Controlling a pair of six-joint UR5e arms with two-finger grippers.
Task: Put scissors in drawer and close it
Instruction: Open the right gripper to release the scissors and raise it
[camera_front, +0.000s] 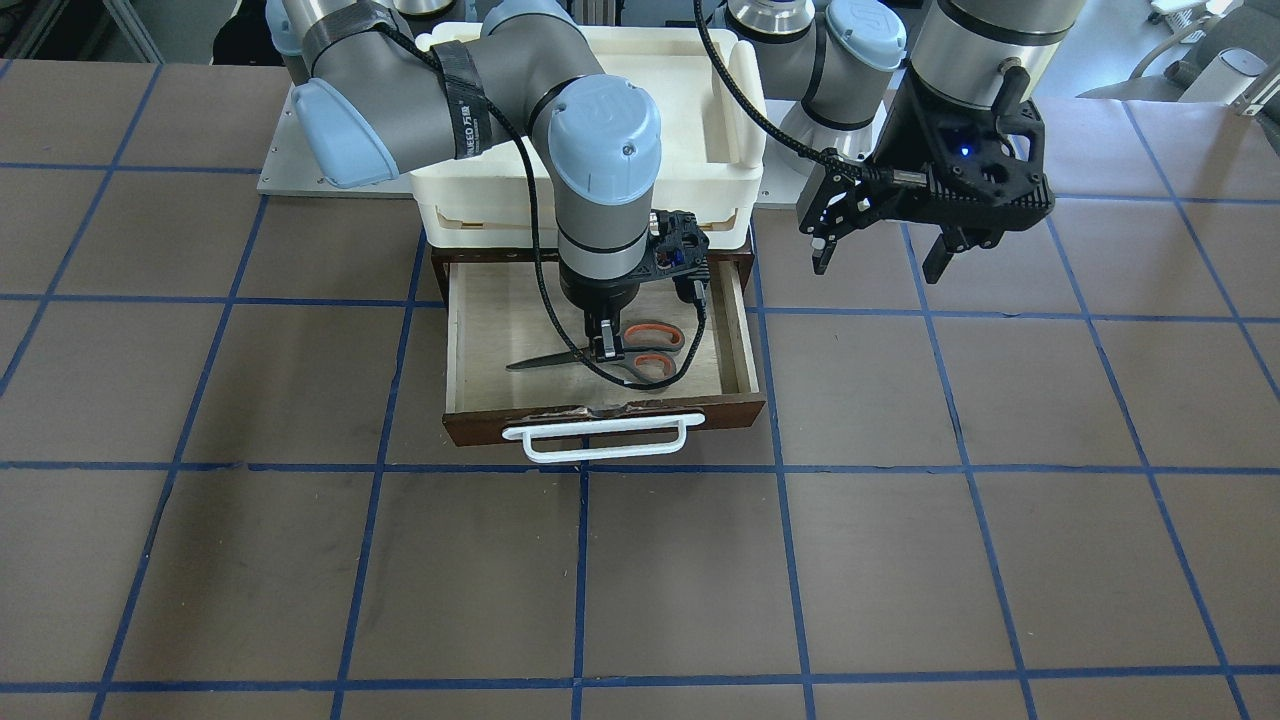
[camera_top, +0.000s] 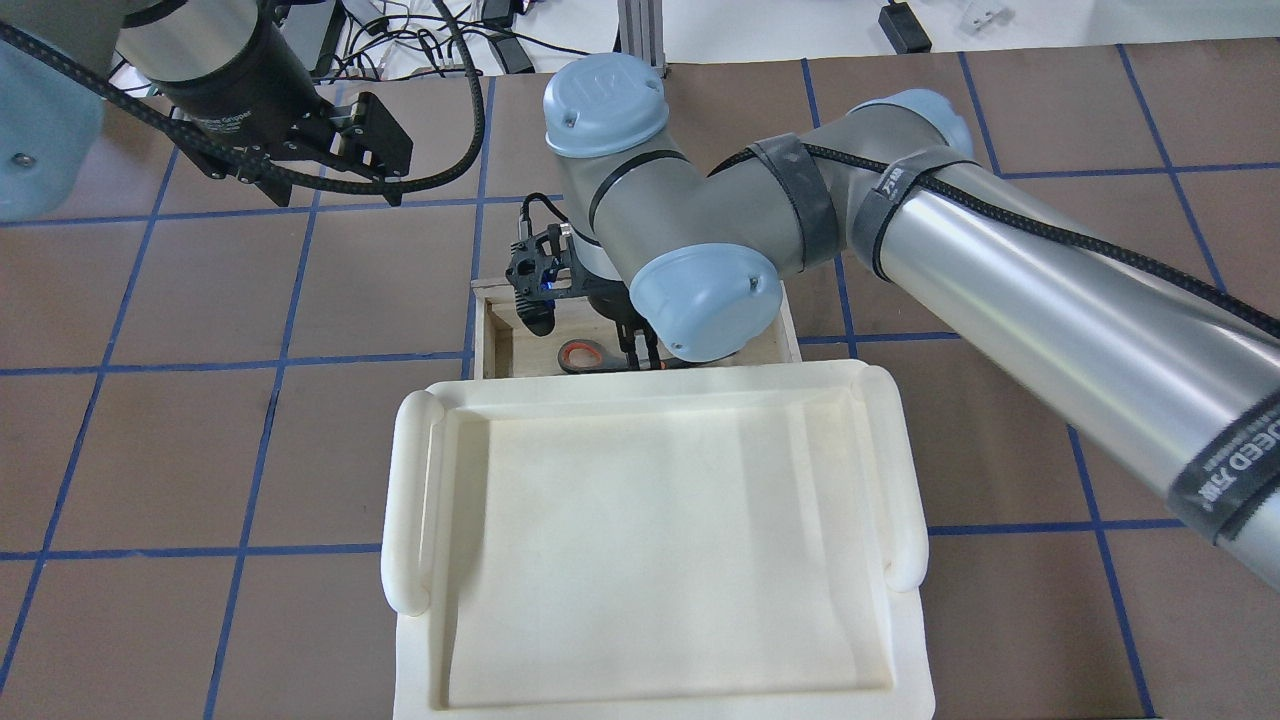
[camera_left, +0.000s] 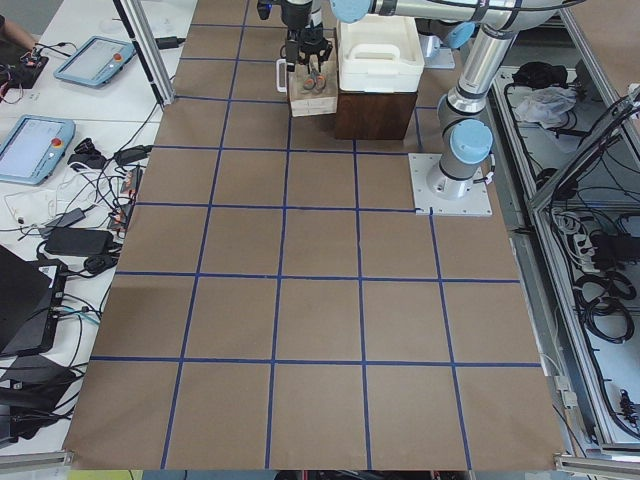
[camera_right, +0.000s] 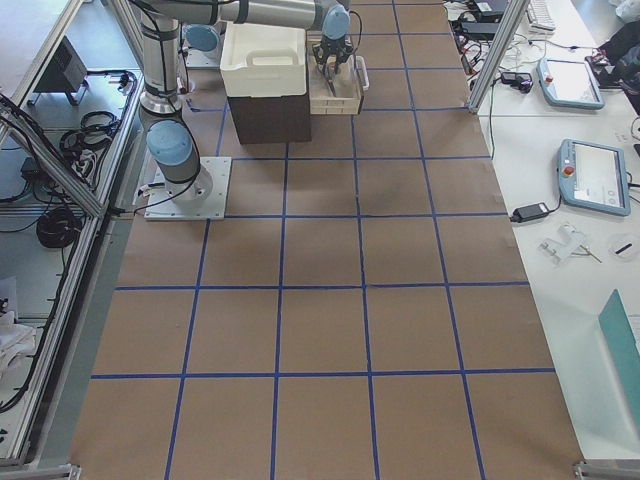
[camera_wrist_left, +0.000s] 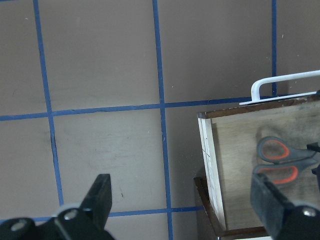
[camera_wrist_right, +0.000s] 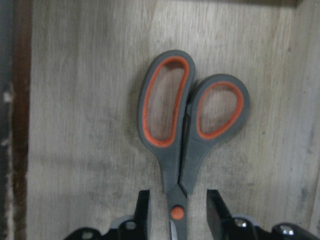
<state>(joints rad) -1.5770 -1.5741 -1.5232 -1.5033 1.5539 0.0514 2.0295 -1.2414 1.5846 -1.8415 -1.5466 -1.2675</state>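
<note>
The scissors (camera_front: 545, 361) lie flat on the pale floor of the open drawer (camera_front: 490, 320), blades towards the view's left in the front view. My right gripper (camera_front: 603, 345) reaches straight down into the drawer. In the right wrist view its fingers (camera_wrist_right: 142, 212) stand on either side of the scissors' (camera_wrist_right: 172, 170) pivot with a small gap on each side, so it is open. My left gripper (camera_front: 880, 265) hovers open and empty above the table beside the drawer. The left wrist view shows the scissors' handles (camera_wrist_left: 277, 160) inside the drawer.
The drawer's white bar handle (camera_front: 595, 438) faces away from the robot. A large white plastic tray (camera_top: 650, 540) sits on top of the dark cabinet, above the drawer. Brown table with blue grid tape (camera_front: 780, 560) lies all around.
</note>
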